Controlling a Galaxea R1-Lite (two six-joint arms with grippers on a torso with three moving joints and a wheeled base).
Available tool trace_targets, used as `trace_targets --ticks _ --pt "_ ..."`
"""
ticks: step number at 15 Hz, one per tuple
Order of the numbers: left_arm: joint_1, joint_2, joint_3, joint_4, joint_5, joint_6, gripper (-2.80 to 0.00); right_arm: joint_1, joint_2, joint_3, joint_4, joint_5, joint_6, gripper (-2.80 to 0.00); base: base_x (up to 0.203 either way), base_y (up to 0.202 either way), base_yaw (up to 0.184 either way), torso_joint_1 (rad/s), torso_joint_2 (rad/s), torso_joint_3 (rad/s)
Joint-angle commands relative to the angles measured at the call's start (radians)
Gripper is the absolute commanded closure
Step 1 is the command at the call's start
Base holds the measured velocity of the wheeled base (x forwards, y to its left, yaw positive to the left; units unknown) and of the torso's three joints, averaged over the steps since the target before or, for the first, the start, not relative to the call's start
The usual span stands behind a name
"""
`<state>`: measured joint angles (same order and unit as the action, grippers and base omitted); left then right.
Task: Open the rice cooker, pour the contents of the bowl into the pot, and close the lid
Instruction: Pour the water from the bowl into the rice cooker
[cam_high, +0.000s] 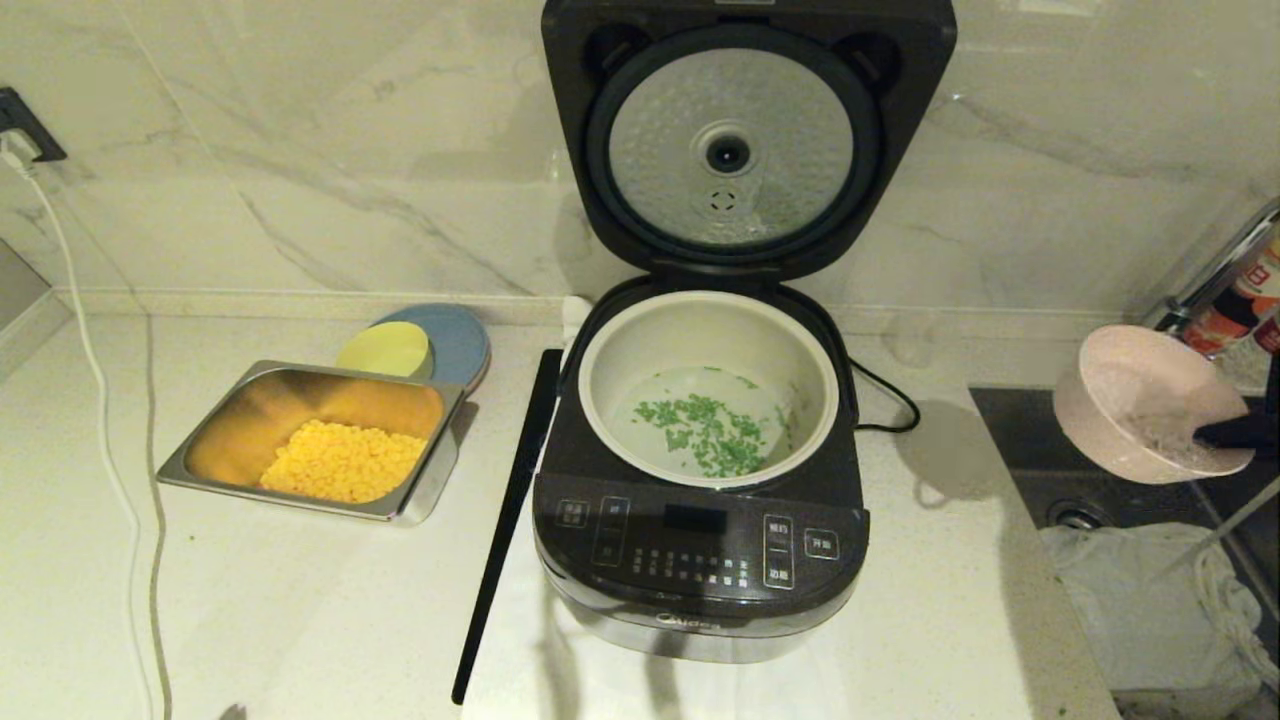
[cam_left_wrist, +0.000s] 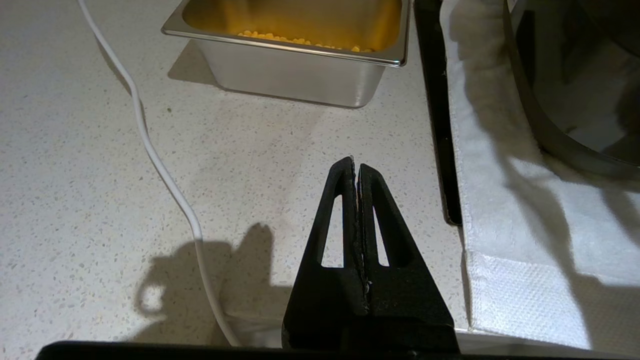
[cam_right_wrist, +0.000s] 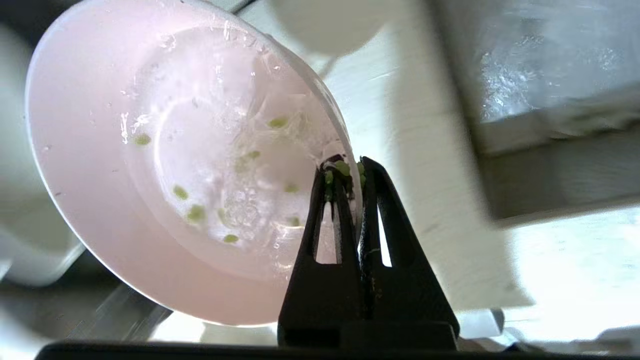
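Bowl (cam_high: 1140, 402) tilted (seemingly) in right gripper (cam_right_wrist: 352, 175)

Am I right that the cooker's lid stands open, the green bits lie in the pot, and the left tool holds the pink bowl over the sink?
Not quite: the right tool, not the left, grips the pink bowl by its rim, as the right wrist view shows. The lid is open and the green bits lie in the pot.

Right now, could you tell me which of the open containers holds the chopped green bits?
The cream-white pot inside the rice cooker holds the green bits. The steel tray holds yellow corn, and the pink bowl, clamped by the right gripper, keeps only scraps.
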<state>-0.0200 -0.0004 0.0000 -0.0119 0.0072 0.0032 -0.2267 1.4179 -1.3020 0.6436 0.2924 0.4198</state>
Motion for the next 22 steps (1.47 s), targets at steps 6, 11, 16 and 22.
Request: trace_targets --ticks 6,11,16,22 --pt "0.0 -0.001 0.009 0.0 0.0 0.001 0.0 0.508 0.04 -0.285 0.166 -0.2 0.098 0.0 0.0 0.0 0.0 0.0 0.0 0.0" --pt "0.0 -0.001 0.009 0.0 0.0 0.0 0.0 0.739 0.21 -0.438 0.16 -0.347 0.125 0.0 0.0 0.0 0.0 0.0 0.0 0.0" --pt "0.0 -0.001 0.009 0.0 0.0 0.0 0.0 0.869 0.376 -0.591 0.159 -0.475 0.13 0.0 0.0 0.0 0.0 0.0 0.0 0.0" --pt "0.0 -0.001 0.009 0.0 0.0 0.001 0.0 0.916 0.509 -0.628 0.062 -0.575 0.17 0.0 0.0 0.0 0.0 0.0 0.0 0.0"
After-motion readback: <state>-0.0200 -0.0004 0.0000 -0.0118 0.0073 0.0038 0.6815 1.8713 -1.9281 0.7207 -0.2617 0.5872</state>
